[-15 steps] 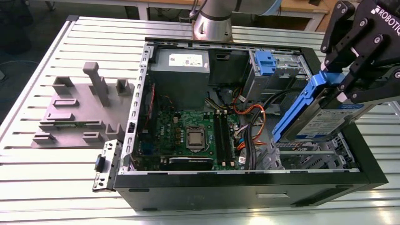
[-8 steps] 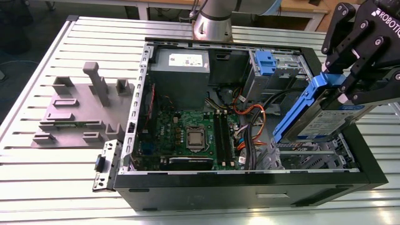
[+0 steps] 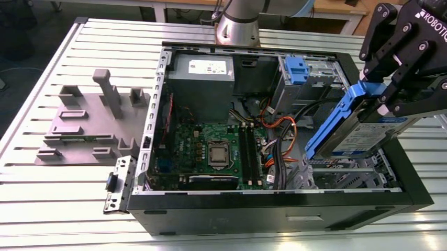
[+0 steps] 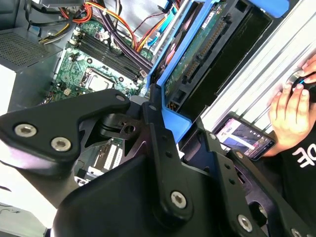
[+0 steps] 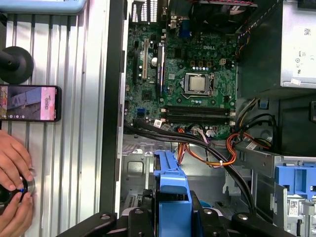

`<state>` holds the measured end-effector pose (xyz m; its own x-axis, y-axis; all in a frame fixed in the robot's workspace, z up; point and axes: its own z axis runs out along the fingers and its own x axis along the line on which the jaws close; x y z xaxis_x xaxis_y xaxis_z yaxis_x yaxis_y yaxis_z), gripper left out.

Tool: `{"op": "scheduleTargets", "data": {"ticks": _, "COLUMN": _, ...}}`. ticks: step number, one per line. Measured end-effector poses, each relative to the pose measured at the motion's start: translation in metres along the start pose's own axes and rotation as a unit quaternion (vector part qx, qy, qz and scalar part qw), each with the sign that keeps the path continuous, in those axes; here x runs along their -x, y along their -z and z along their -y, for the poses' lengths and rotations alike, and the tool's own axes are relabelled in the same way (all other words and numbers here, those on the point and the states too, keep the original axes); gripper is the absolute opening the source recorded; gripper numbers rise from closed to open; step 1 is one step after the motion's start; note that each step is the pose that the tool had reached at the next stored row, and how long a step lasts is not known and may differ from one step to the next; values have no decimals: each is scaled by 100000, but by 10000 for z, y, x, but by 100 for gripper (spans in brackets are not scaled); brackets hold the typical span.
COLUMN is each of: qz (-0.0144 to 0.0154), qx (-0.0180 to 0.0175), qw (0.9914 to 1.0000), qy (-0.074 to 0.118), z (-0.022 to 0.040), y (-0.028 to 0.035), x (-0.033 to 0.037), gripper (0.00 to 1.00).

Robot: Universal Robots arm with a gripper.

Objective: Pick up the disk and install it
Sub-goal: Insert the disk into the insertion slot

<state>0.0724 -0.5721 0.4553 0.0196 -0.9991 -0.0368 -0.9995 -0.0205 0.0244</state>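
While my gripper (image 3: 391, 97) hangs over the corner of the open computer case (image 3: 279, 209) on the exterior view's right, its fingers are pressed together on the upper end of the disk (image 3: 363, 137). The disk is in the air, clear of the table (image 3: 56, 198), and tilted. Its labelled face is turned toward the exterior camera and its blue rail (image 3: 335, 125) runs down the side nearer the motherboard (image 3: 209, 141). The lower end reaches down toward the metal drive cage (image 3: 349, 175) inside the case; I cannot tell whether it touches the cage.

In the second wrist view I see the disk's underside (image 4: 197, 61) with its row of connector pins, and the blue rail sits between my black fingers (image 4: 154, 106). In the first wrist view the rail (image 5: 170, 182) sticks out ahead of my tool, above the case floor and a bundle of orange and black cables (image 5: 207, 148).

The case lies on its side with the grey power supply (image 3: 202, 78) at its far end and a small blue latch piece (image 3: 296, 70) standing beside it. A grey plastic fixture (image 3: 84, 120) sits on the table, close beside the case on the exterior view's left. On the slats outside the case wall lies a phone (image 5: 29, 102), and near it a person's hands (image 5: 12, 165) rest on a small round object.
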Motion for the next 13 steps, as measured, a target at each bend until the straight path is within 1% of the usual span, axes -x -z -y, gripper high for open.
{"op": "scheduleTargets", "data": {"ticks": 2, "qz": 8, "qx": -1, "qw": 100000, "qy": 2, "z": 6, "y": -1, "x": 0, "gripper": 36}}
{"op": "scheduleTargets", "data": {"ticks": 6, "qz": 1, "qx": -7, "qw": 100000, "qy": -249, "z": 46, "y": -7, "x": -2, "gripper": 36}}
{"op": "scheduleTargets", "data": {"ticks": 13, "qz": 8, "qx": -22, "qw": 99998, "qy": -586, "z": 70, "y": -46, "x": -9, "gripper": 36}}
